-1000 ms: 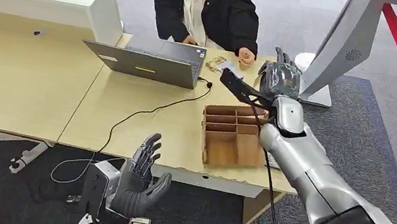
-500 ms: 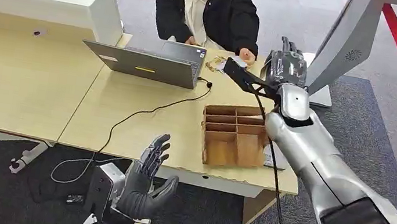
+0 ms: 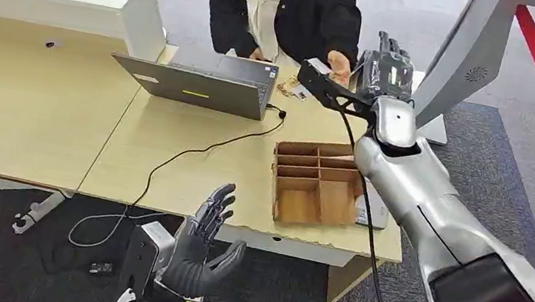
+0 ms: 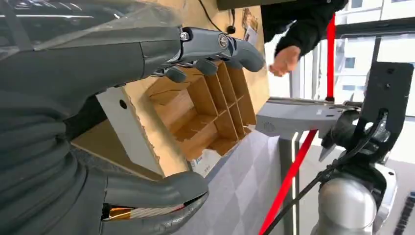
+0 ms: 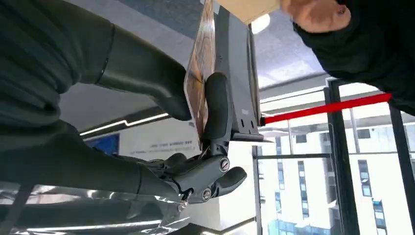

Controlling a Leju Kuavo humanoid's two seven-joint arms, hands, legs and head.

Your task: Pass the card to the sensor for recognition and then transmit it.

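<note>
Fingers point(image 5: 215, 105) pinch card point(image 5: 198, 78) over wooden desk point(image 3: 191, 164), grey carpet point(image 3: 498, 175)

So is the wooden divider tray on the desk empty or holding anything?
Empty, as far as visible: the wooden divider tray shows bare compartment floors in the head view and the left wrist view.

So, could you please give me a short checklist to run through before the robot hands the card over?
1. Patterned flat card pinched between thumb and finger of the right hand: ok.
2. Right hand raised toward the person in the black jacket: ok.
3. Person's hand near the card: ok.
4. Card read by the sensor: cannot tell.
5. Left hand low, fingers spread, holding nothing: ok.
</note>
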